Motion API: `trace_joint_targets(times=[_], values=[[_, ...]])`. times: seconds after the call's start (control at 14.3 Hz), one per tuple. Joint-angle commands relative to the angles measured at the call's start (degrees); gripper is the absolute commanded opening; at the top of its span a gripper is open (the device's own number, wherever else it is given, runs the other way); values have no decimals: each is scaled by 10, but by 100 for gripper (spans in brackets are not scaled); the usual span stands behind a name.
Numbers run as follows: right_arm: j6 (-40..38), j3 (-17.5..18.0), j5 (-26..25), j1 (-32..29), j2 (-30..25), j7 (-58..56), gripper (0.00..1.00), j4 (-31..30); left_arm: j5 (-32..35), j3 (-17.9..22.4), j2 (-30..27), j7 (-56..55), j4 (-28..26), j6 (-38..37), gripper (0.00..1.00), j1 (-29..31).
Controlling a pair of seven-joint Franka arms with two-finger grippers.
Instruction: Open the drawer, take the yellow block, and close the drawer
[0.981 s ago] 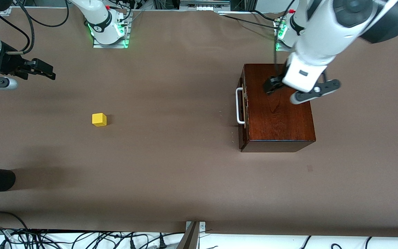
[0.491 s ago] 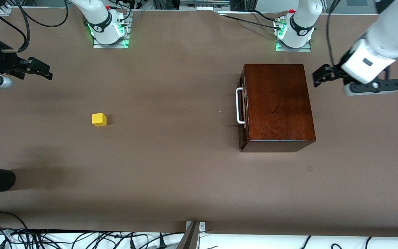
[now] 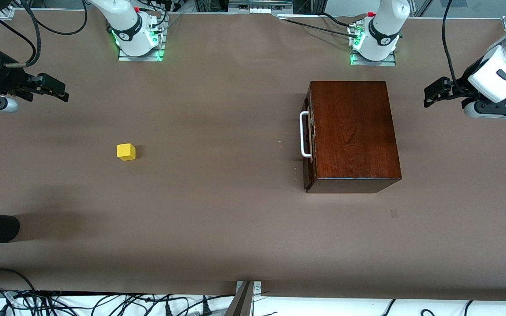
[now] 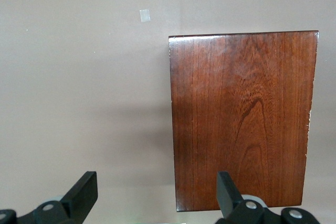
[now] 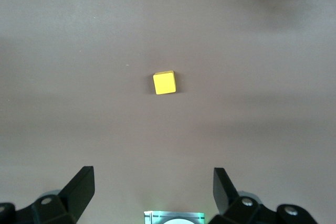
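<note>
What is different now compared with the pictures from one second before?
The left pincer swung off the top of the wooden box toward the left arm's end of the table, open and empty. The right pincer shifted only slightly. The yellow block and shut drawer stayed put.

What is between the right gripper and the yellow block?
Nothing visible. The right gripper, open, is over bare table at the right arm's end; the yellow block sits alone on open table. The wooden box stands toward the left arm's end, well aside.

Even overhead light, soft shadows, sharp.
</note>
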Motion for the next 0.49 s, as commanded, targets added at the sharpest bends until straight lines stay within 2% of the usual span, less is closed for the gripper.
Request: trace_joint_targets(times=[0.0, 0.42], values=[[-12, 2, -6, 2, 6, 6, 100, 14, -6, -6, -16, 10, -13, 7, 100, 2], [-12, 2, -6, 2, 9, 7, 100, 14, -13, -10, -16, 3, -3, 7, 100, 1]])
